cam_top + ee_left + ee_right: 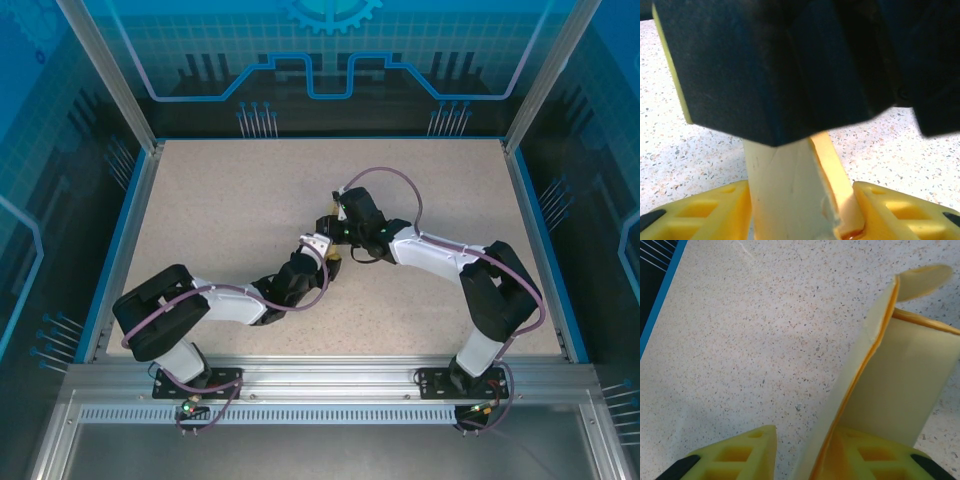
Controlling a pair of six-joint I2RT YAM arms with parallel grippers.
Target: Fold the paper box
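**Two sets of fingers on one half-raised box**

Both arms reach to the middle of the counter [220,210], wrists nearly touching, and the paper box [785,200] stands between them, neither flat nor closed. From the left wrist, a pale panel rises upright with a narrower flap [832,170] bent off its edge. Above it hangs a dark mass [775,65], blurred, which I take to be part of the right arm.

The left fingers [700,210] are drawn in around that panel, one on either side, and each appears to touch the cardboard. This looks like a pinch across the upright wall, likely meant to keep it from flopping while the other arm works. How firm the pinch is I cannot tell.

The right fingers [735,455] are partly open and grip nothing. One lies against a cardboard wall that leans on its inner side. The other stands apart from the sheet, with bare counter showing between. That reads as a prop or a push rather than a grasp — a finger used as a backstop so the crease forms along its fold line. A rounded tab [927,277] curls free at the top of that wall.

By my reading the folding is about midway: walls are up and the tab is untucked. The next move calls for guiding that tab inward without crushing the thin card. The risk is that the pinch buckles the panel — or that the propped wall springs back.
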